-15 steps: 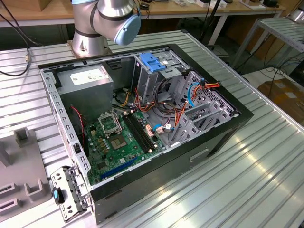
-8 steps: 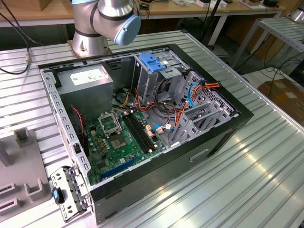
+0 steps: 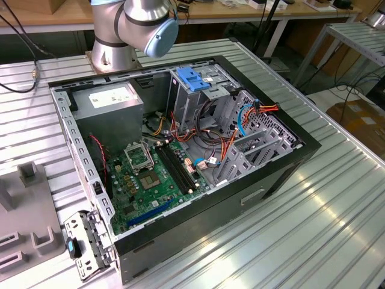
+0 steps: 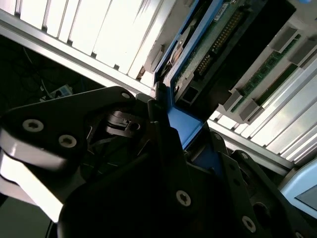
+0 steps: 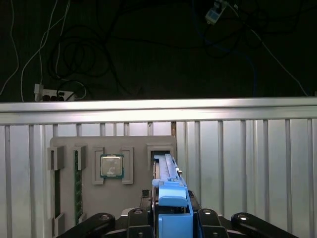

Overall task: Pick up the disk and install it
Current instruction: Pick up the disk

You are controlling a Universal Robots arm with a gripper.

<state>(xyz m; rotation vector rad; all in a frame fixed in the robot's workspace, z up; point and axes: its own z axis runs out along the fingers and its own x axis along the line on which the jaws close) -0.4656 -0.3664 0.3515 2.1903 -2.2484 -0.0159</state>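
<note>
The black fingers (image 4: 163, 134) of the gripper (image 4: 181, 126) are closed on the disk (image 4: 218, 44), pressing against both sides of the blue plastic rail at its near end. In the second wrist view we see the disk's green circuit-board face and its connector row running away from the fingers. In the first wrist view the disk (image 5: 167, 171) stands on edge, with its blue rail uppermost between the gripper (image 5: 171, 215) linkages. Its far end reaches the rectangular slot in the grey fixture tray (image 5: 138, 193). We cannot tell whether the disk is seated in the slot or lifted clear of it.

The tray also carries a processor chip (image 5: 111, 165) in a square recess, near the disk's slot. A green board (image 5: 78, 183) stands on edge further along. The tray lies on the slatted aluminium table (image 5: 247, 168).

In the exterior view the open computer case (image 3: 289, 162) rests on the same table (image 3: 313, 229). Inside it we note:
- the motherboard (image 3: 153, 180);
- the grey power supply box (image 3: 111, 105);
- the metal drive cage with its blue latch (image 3: 195, 81).

The robot arm (image 3: 138, 24) stands behind the case.
</note>
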